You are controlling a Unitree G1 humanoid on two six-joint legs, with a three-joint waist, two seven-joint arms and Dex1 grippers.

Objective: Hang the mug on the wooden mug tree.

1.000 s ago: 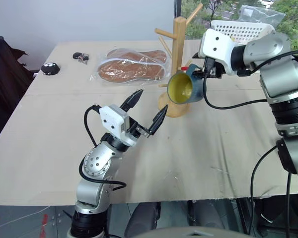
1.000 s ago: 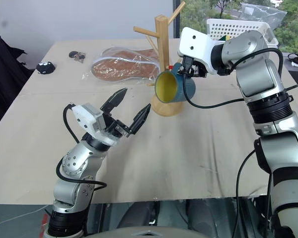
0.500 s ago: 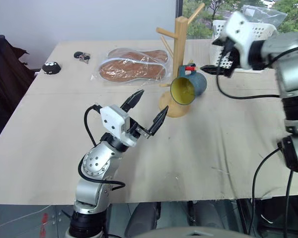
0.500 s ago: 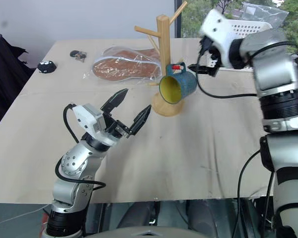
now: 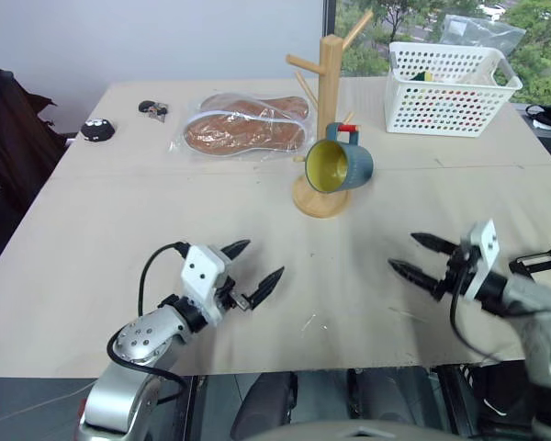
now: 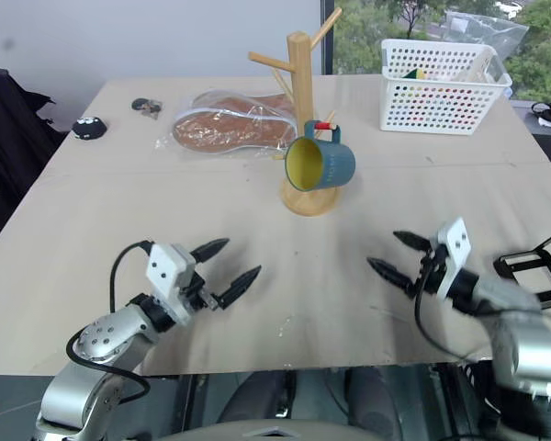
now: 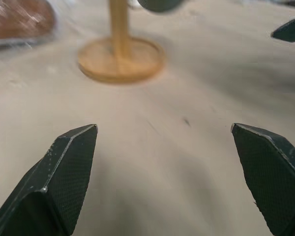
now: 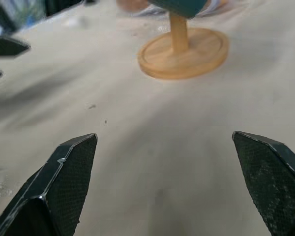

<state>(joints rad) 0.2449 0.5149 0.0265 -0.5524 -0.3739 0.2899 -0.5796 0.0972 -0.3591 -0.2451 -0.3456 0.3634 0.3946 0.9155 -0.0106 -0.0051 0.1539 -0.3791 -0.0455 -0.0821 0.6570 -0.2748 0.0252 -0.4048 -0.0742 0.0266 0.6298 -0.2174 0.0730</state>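
The teal-blue mug (image 5: 340, 166) with its yellow inside hangs by its handle on a plain peg of the wooden mug tree (image 5: 330, 92), which stands on its round base mid-table. No gripper touches it. My left gripper (image 5: 258, 261) is open low over the table's near left, empty. At the near right my right gripper (image 5: 405, 254) is open and empty too. The left wrist view looks past open fingers to the tree's base (image 7: 120, 59). In the right wrist view that base (image 8: 184, 52) lies ahead and the mug's underside (image 8: 179, 6) shows above it.
A white perforated basket (image 5: 450, 87) stands at the table's far right. A clear bag of brown insoles (image 5: 248, 124) lies left of the tree. A small black object (image 5: 96, 129) and keys (image 5: 151, 108) sit far left. The table (image 5: 119, 202) ends just below both grippers.
My right gripper let go of the mug, leaving it hung on the peg, then dropped back to the table's near right. My left gripper sank lower.
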